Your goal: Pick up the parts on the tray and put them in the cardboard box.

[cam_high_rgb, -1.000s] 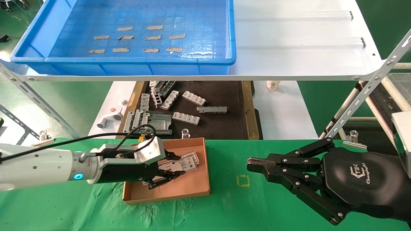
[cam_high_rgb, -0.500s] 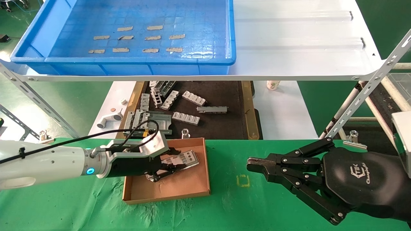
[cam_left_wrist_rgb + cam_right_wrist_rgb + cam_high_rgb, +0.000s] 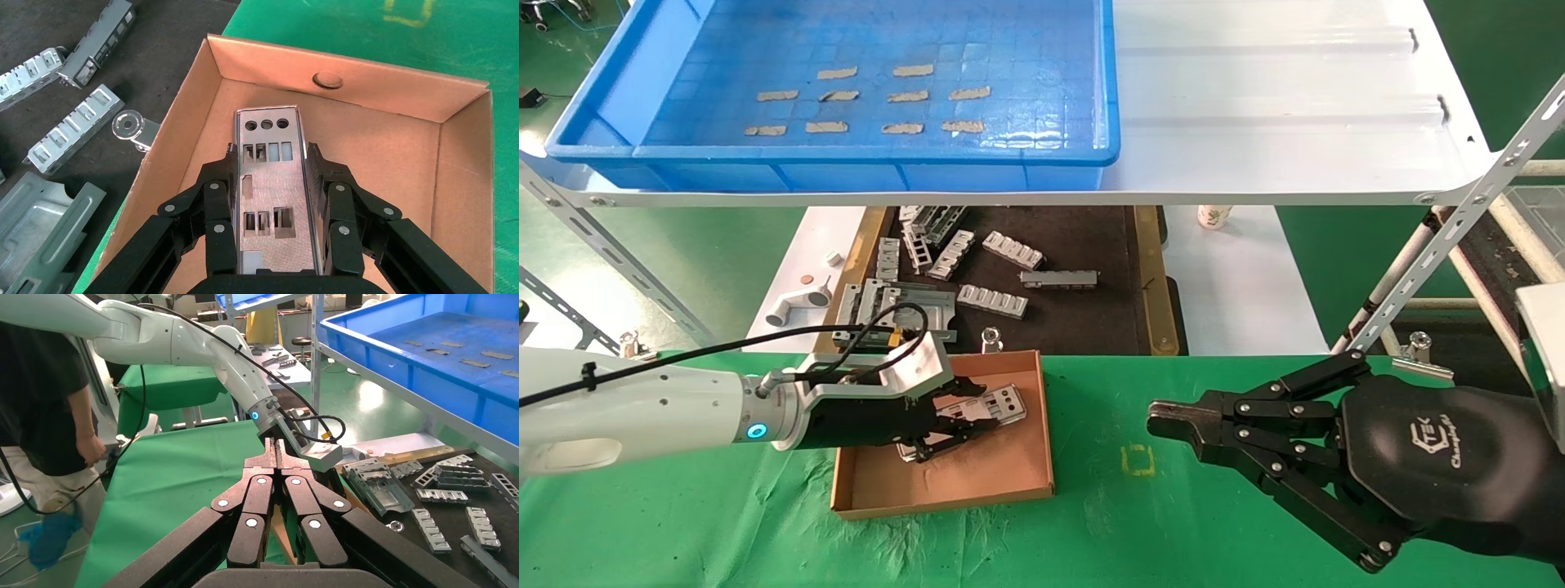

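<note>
- On your left, the left gripper (image 3: 956, 420) reached in from the left side over the cardboard box (image 3: 1009, 482), its fingers (image 3: 221, 202) pinching a part (image 3: 272, 184) by its two long edges.
- That part, a thin silver plate with three round holes at its far end and several rectangular cut-outs, was held inside the box's walls; you cannot tell from these views whether it touched the box floor.
- The box sat on the green cloth (image 3: 1091, 531), close to the cloth's far edge, with its brown floor bare around the plate.
- Above and behind it, the tray (image 3: 846, 175) stood on the white shelf (image 3: 1254, 122); you could see only short tan tape strips (image 3: 899, 96) on its gridded floor.
- Below the shelf, just beyond the box, the dark wood-rimmed surface (image 3: 1083, 318) carried a scatter of ribbed grey brackets (image 3: 993, 300) and a larger flat metal piece (image 3: 903, 309).
- Between the box and the other arm, a small yellow square mark (image 3: 1138, 461) showed on the cloth.
- On your right, the right gripper (image 3: 1160, 425) hung above the cloth, well apart from the box, with its fingertips pressed together and nothing between them.
</note>
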